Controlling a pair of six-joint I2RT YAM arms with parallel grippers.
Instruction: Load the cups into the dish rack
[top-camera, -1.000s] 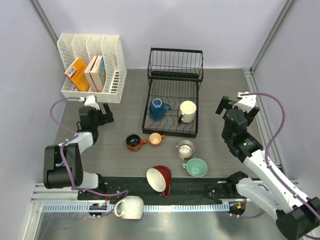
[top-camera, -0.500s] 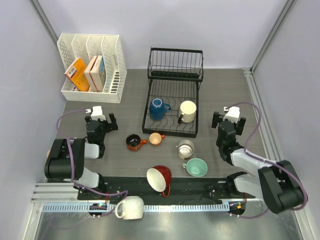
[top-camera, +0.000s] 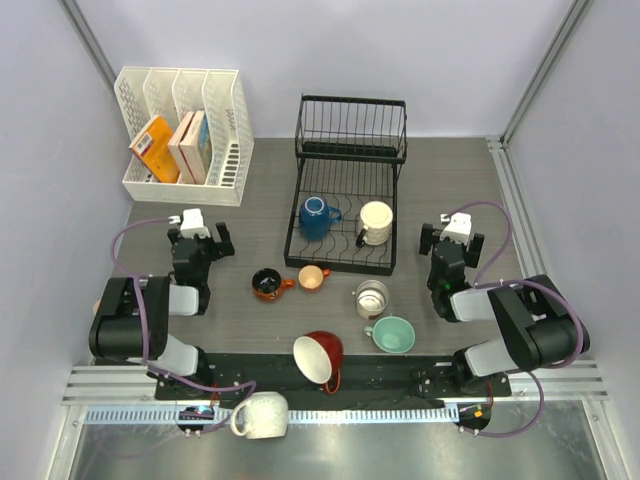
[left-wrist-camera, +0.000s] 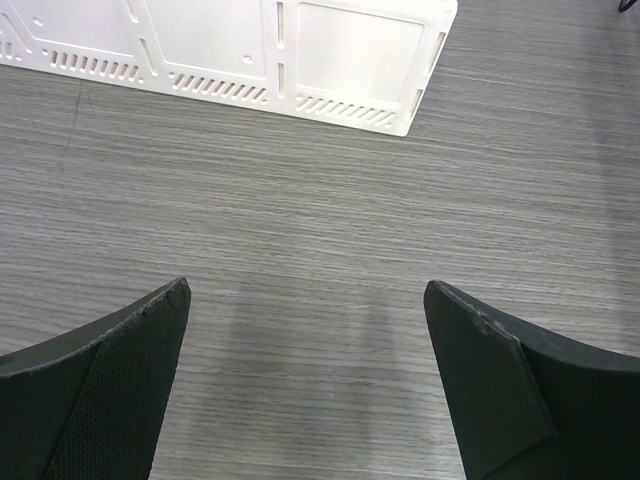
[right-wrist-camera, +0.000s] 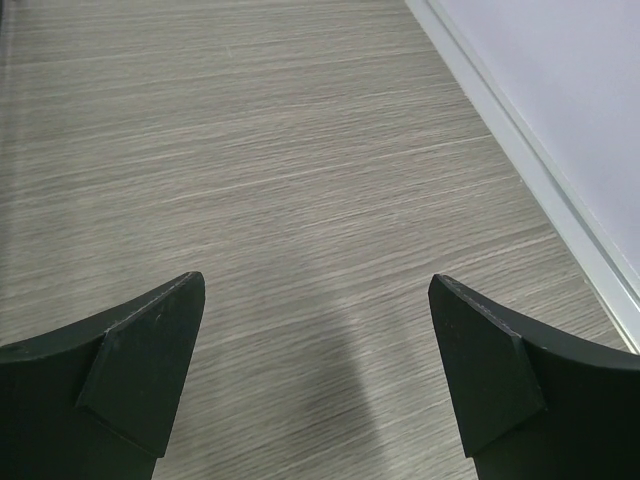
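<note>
white organizer left of dish rack, holding small boxes

1. The left hand sits low over the bench, left of the dish rack, fingers spread wide, holding nothing.
2. The right hand sits low, right of the rack, equally wide and empty.
3. Both arms are folded compactly.

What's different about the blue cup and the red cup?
The blue cup sits inside the dish rack; the red cup is outside it. The blue cup stands upside down with its mouth down; the red cup lies tipped on its side. One is blue, the other red with a white inside. Both have a handle.
</note>
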